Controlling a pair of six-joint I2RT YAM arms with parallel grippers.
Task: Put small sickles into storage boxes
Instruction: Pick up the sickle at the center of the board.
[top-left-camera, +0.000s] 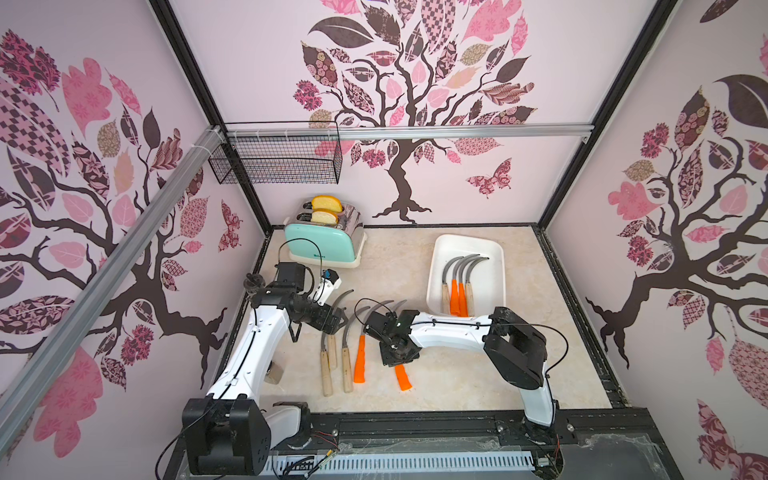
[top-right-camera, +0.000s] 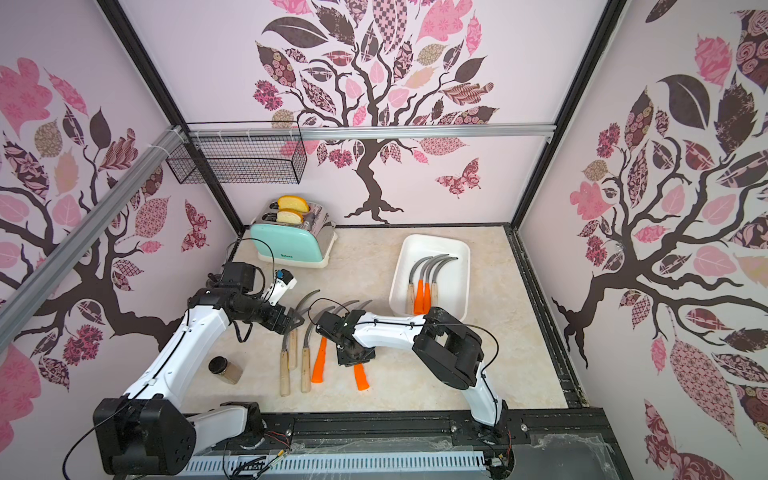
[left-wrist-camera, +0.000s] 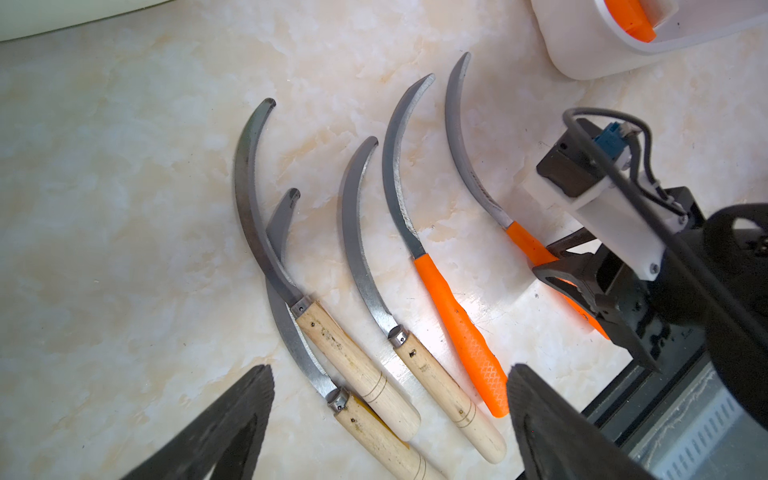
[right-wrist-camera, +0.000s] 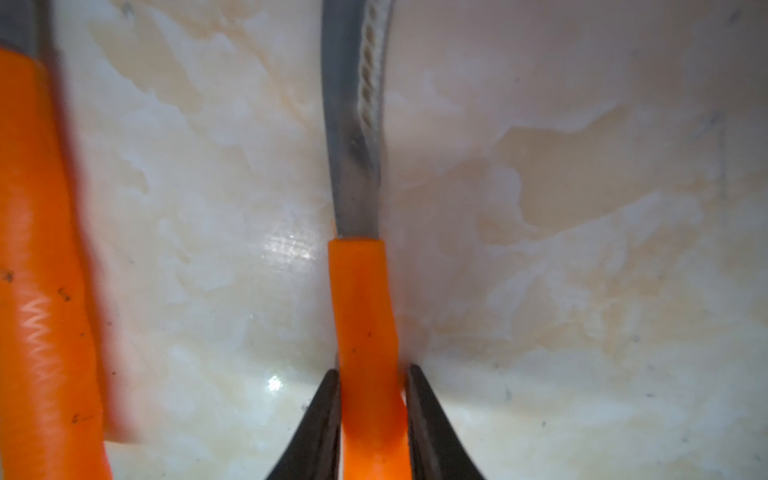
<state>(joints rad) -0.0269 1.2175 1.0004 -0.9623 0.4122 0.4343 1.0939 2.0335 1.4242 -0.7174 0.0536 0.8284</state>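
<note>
The desk (top-left-camera: 415, 257) carries five sickles (top-left-camera: 359, 361) outside the white tray (top-left-camera: 492, 286), which already has four sickles (top-left-camera: 459, 286) in it, so the job looks nearly half done. The left claw (left-wrist-camera: 390, 370) gapes wide and empty above the wooden-handled sickles (left-wrist-camera: 440, 386). A pick-up is in hand: the right claw (right-wrist-camera: 372, 374) pinches the handle of an orange sickle (right-wrist-camera: 361, 299) lying flat. Next comes a level lift, then a carry to the tray.

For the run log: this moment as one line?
right end effector: shut on orange sickle | left end effector: open | tray: four sickles
</note>
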